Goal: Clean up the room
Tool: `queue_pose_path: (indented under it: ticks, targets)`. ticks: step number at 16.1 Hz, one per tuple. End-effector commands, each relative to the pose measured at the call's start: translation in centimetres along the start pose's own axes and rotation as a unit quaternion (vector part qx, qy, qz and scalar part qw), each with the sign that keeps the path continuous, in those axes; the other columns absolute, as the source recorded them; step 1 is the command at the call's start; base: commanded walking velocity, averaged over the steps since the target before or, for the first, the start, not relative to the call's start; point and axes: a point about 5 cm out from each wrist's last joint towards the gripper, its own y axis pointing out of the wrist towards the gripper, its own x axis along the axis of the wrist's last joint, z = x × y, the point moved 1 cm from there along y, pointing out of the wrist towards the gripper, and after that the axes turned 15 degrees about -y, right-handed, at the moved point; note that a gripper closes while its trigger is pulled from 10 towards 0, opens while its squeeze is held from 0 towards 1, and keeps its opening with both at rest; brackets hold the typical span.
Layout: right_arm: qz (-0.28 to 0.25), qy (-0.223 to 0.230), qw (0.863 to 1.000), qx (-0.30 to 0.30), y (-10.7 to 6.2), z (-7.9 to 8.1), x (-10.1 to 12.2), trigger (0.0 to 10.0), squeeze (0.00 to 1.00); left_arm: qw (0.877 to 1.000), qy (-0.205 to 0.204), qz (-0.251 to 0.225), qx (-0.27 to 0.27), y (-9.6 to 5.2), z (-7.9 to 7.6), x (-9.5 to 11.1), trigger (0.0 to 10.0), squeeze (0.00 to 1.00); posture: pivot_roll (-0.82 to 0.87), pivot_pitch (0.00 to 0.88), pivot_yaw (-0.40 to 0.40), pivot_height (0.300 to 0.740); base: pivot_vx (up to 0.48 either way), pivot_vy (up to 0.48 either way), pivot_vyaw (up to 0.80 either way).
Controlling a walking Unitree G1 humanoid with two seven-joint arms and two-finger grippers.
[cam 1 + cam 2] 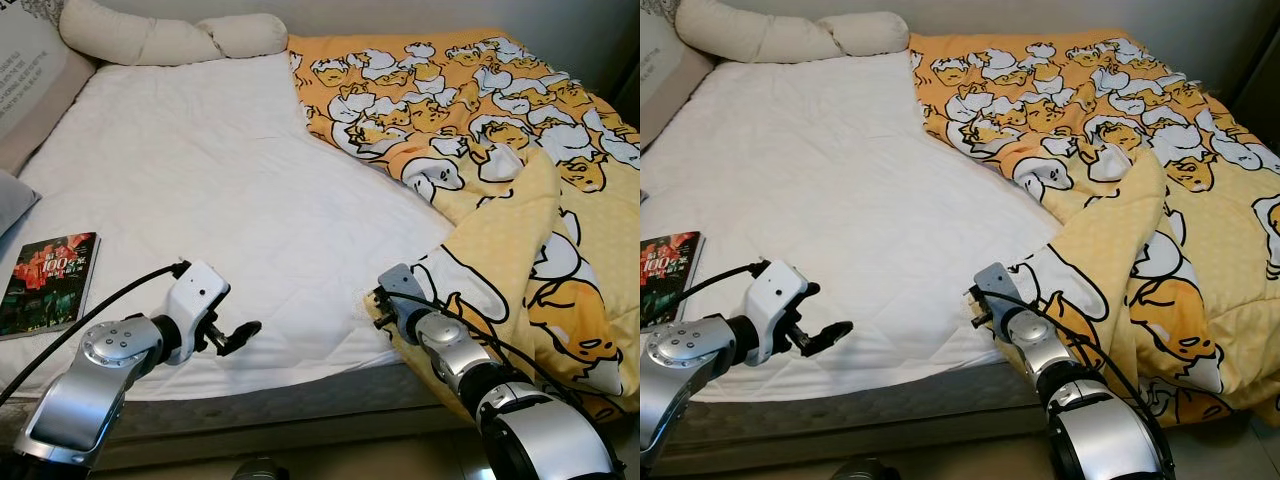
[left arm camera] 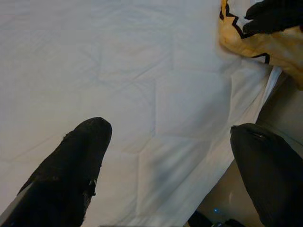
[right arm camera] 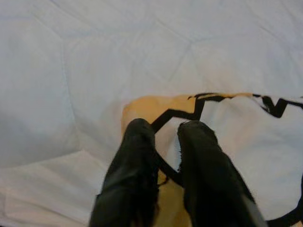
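Note:
A yellow blanket (image 1: 480, 110) printed with white cartoon figures lies bunched over the right half of the bed, and one corner hangs toward the front edge. My right gripper (image 3: 165, 137) is shut on that blanket corner (image 3: 156, 106), low on the white sheet (image 1: 200, 170) near the bed's front edge. My left gripper (image 1: 240, 335) hovers open above the sheet at the front left, with nothing between its fingers (image 2: 80, 161). The blanket corner (image 2: 265, 42) also appears beyond it.
A book (image 1: 48, 280) with a dark cover lies at the bed's front left. A long cream bolster (image 1: 170, 38) runs along the head of the bed. A printed cushion (image 1: 25, 70) and a grey pillow (image 1: 12, 200) sit at the left edge.

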Motion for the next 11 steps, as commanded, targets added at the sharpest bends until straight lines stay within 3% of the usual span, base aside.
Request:
queue_pose_path:
  ticks: [1, 9, 10, 11]
  targets:
    - [0.001, -0.007, 1.000, 0.000, 0.1, -0.1, 0.4, 10.0, 1.00, 1.000, 0.003, 0.001, 0.003, -0.4, 0.2, 0.1, 10.0, 0.00, 0.22, 0.000, 0.039, 0.740, 0.000, 0.000, 0.00]
    - [0.040, -0.010, 0.999, 0.012, 0.1, 1.2, -0.9, 10.0, 1.00, 1.000, 0.002, 0.027, -0.005, -1.5, -0.4, -0.7, 10.0, 0.00, 0.24, 0.000, 0.074, 0.740, 0.000, 0.000, 0.00]
    - [0.062, -0.034, 0.997, 0.003, -0.1, 1.3, -1.7, 10.0, 0.00, 0.999, 0.004, 0.034, -0.001, -2.2, -0.4, -0.9, 10.0, 0.00, 0.29, 0.000, 0.073, 0.740, 0.000, 0.000, 0.00]
    - [0.066, -0.040, 0.997, -0.001, -0.1, 1.3, -1.9, 10.0, 0.00, 0.999, 0.004, 0.036, 0.000, -2.4, -0.4, -0.9, 10.0, 0.00, 0.29, 0.000, 0.073, 0.740, 0.000, 0.000, 0.00]
